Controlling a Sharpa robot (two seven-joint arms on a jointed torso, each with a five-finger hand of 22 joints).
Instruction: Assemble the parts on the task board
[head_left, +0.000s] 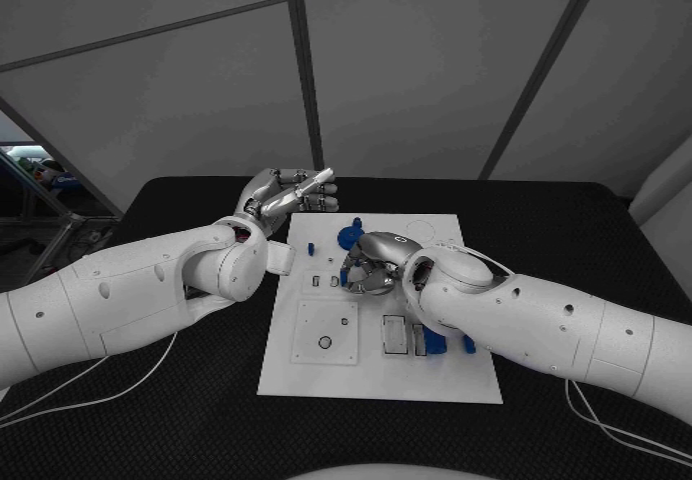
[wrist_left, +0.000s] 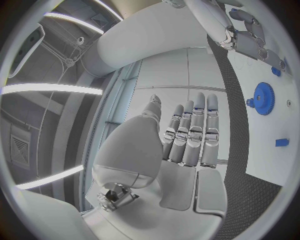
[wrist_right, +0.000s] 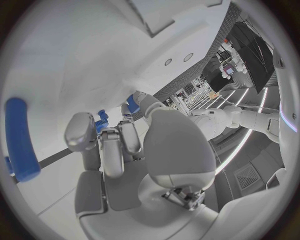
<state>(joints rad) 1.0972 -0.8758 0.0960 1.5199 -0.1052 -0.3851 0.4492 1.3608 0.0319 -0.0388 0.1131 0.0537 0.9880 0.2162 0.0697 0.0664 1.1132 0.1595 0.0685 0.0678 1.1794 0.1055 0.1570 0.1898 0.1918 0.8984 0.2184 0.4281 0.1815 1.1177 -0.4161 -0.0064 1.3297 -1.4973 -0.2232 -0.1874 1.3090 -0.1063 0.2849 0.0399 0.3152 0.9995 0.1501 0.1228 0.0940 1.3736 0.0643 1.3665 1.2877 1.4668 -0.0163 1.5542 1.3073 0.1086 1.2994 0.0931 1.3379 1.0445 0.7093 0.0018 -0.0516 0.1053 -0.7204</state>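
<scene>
Left hand fingers apart, holding nothing; right hand fingers curled over the task board, grip unclear

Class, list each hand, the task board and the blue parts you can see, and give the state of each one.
Left hand: raised at the board's far edge, fingers straight, holding nothing.
Right hand: curled over the board; grip unclear.
Task board: flat on table.
Blue gear: on the board.
Blue bar: on the board.

A black matte-topped table stands before pale grey wall panels divided by dark metal struts, with long white ceiling light strips glowing overhead.
</scene>
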